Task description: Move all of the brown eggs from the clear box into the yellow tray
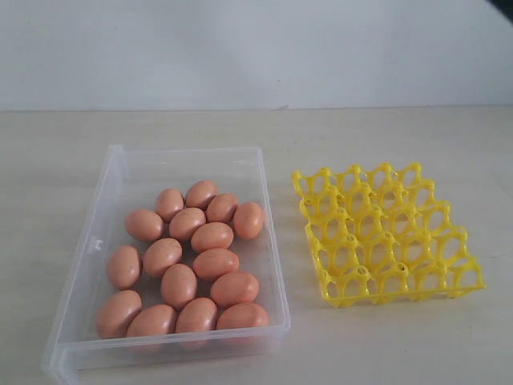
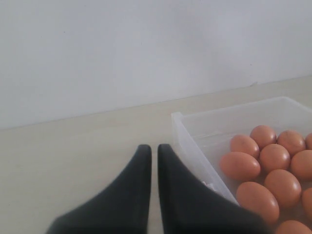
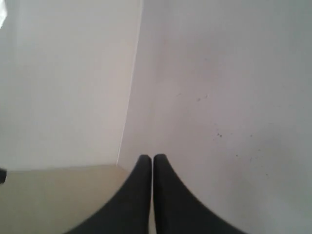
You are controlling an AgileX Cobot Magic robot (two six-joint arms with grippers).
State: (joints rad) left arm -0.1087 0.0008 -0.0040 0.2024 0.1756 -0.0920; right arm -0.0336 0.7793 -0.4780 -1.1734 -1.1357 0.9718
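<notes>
All sixteen brown eggs (image 1: 187, 223) lie in the clear box (image 1: 192, 164) at the surface's (image 1: 401, 353) left, yellow tray (image 1: 358, 275) empty at right, both arms' jaws pressed together, empty; eggs seem smooth, fragile, best pinched gently across the middle.

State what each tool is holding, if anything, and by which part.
Nothing. The left tool and right tool are shut and empty; the brown eggs lie in the clear box.
</notes>
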